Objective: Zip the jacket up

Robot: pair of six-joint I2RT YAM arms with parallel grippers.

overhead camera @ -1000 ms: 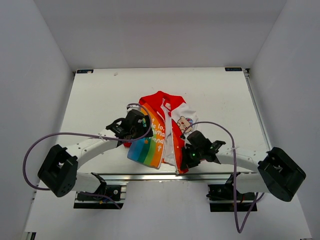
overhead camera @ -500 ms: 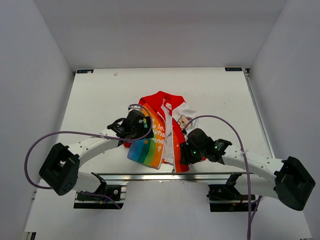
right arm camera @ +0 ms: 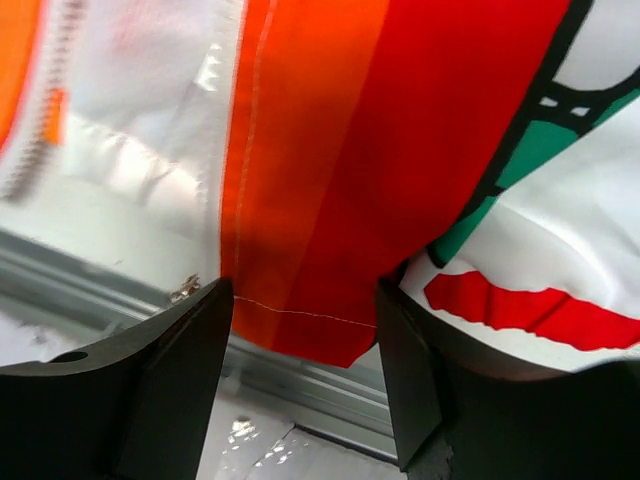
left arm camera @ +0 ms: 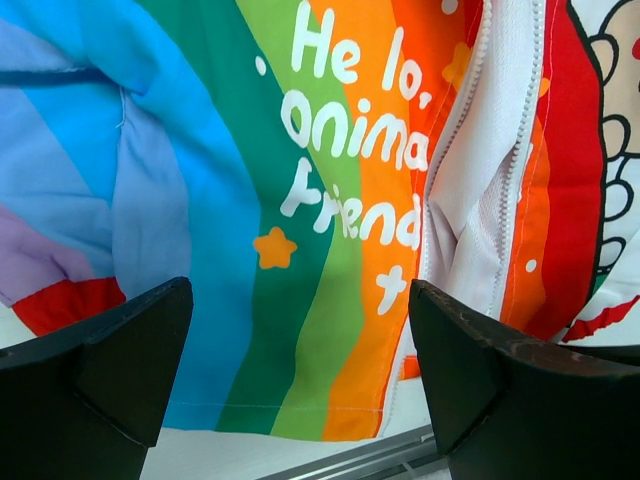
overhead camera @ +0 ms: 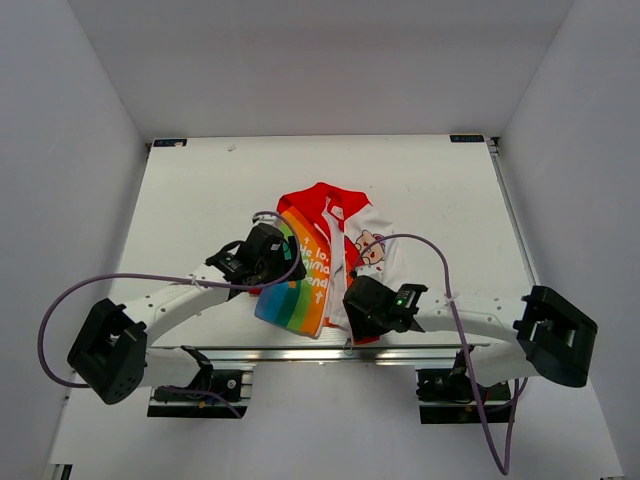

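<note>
The small child's white fabric jacket with rainbow-striped hem (overhead camera: 322, 262) lies on the flat white tabletop (overhead camera: 200, 190), midway between its left and right edges, hem toward the near edge. The left gripper (overhead camera: 283, 262) hangs over the jacket's left side, the right gripper (overhead camera: 352, 303) over its near right hem corner

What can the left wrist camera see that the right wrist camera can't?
Only the left wrist view shows the jacket with its white lettering and a yellow star on rainbow stripes, plus two unzipped rows of zipper teeth.

Only the right wrist view shows the red bottom corner and a green patch of the print.

Both show the jacket's orange stripe close up, framed by open black fingers: the left gripper in one, the right gripper in the other.
</note>
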